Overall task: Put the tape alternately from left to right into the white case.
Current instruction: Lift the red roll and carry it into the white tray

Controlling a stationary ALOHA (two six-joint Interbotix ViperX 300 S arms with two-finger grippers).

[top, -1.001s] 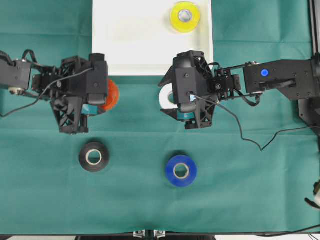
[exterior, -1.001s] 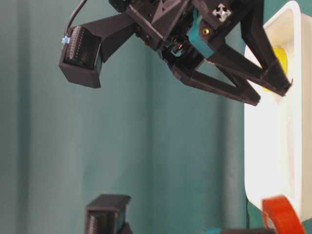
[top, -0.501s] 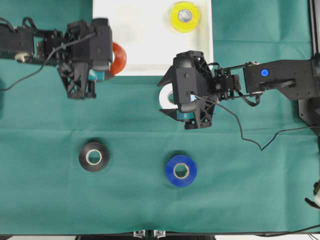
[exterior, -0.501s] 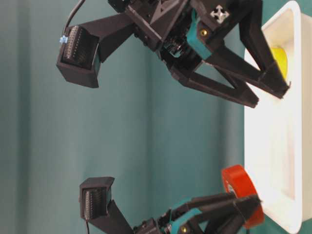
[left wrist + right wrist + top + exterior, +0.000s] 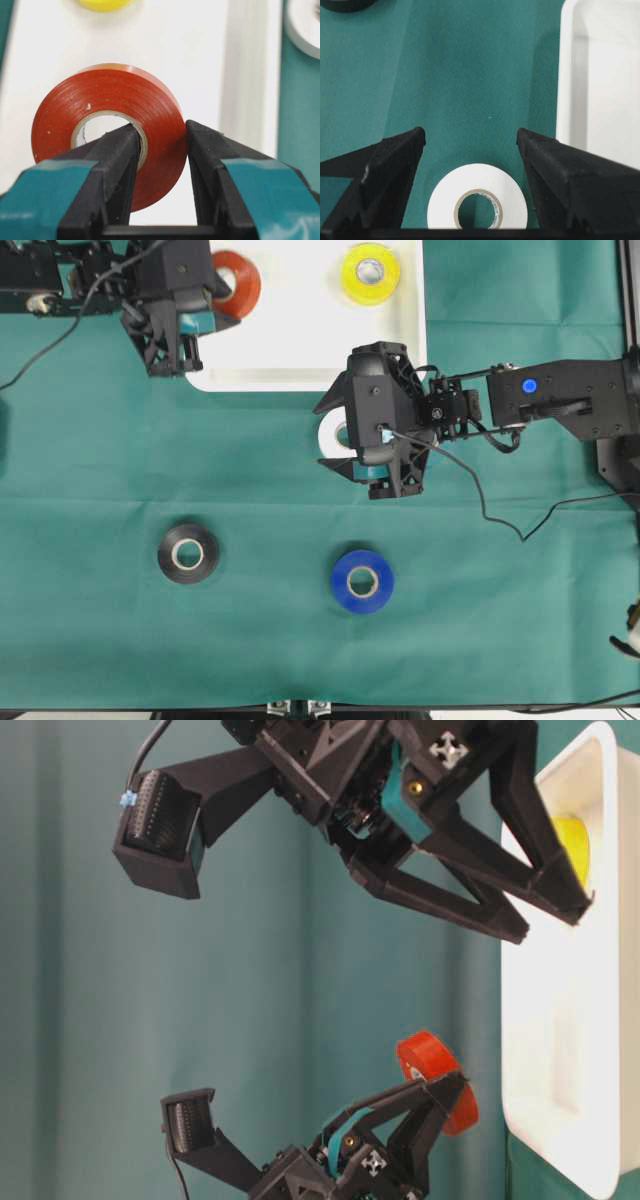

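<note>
— Two grippers are seen; how are the tapes placed against their jaws?

— A red tape roll (image 5: 107,132) is clamped by the left gripper (image 5: 160,140): one jaw is passed through the core, the other is pressed on the outer face, so the roll's wall is pinched between them. It is held on edge over the left part of the white case (image 5: 300,330), clear of its floor. The right gripper (image 5: 470,145) is spread wide, and a white tape roll (image 5: 477,202) is seen flat on the green counter (image 5: 500,620) between its jaws, untouched by either.

— What is given by one view and not another?

— A yellow roll (image 5: 370,272) lying flat inside the case, and a black roll (image 5: 188,552) and a blue roll (image 5: 361,581) left well apart on the counter, are shown whole only from overhead. The gap between the red roll and the case is shown only at table level. The pinch through the core is made plain only by the left wrist view.
</note>
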